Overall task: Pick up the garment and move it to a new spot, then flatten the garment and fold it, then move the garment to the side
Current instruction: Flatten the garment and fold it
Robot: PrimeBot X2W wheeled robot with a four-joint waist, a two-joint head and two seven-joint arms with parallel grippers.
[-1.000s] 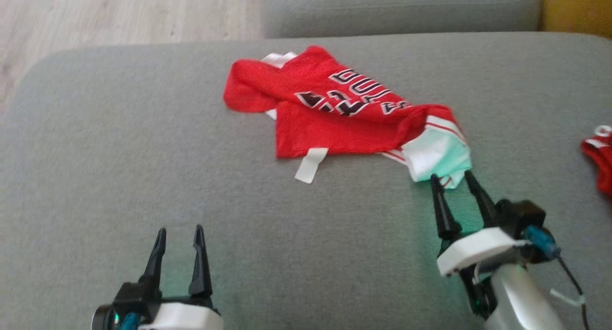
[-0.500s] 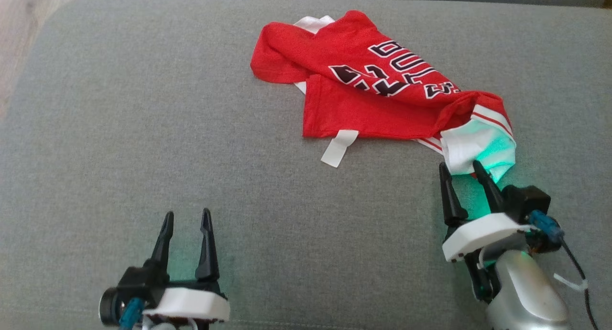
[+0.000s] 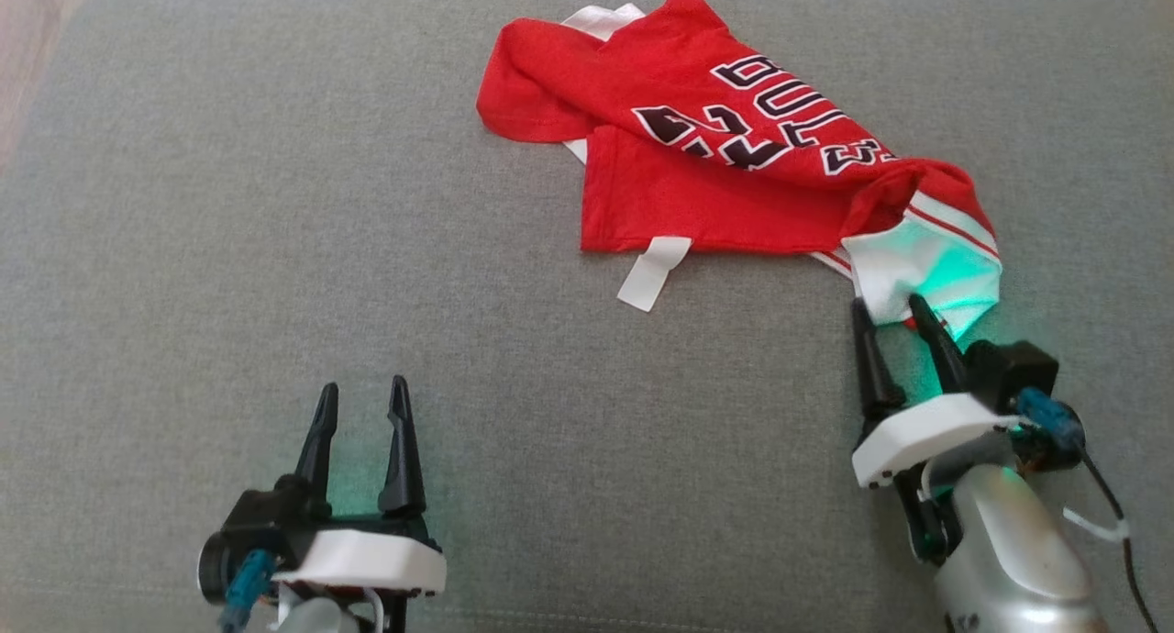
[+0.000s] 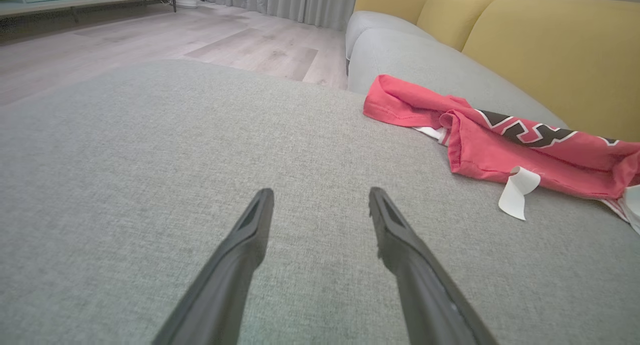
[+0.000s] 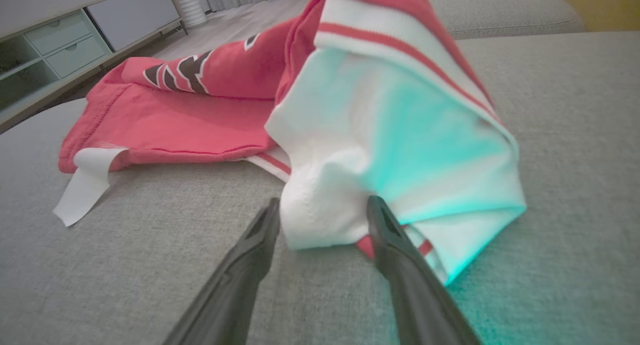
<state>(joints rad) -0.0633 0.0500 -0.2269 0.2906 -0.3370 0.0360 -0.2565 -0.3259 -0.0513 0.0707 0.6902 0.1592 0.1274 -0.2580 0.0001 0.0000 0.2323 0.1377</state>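
On red garment, dark outlined lettering

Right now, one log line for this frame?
phase: pick-up, no grip yet | right gripper: open, fingers astride white edge of garment | left gripper: open, empty, over sofa cushion

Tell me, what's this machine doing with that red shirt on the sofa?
The robot is setting about picking up the crumpled red jersey lying on the grey cushion. Its right hand is at the jersey's white end, open fingers either side of the bunched cloth, not yet pinched. The left hand hovers open over bare cushion, apart from the jersey.
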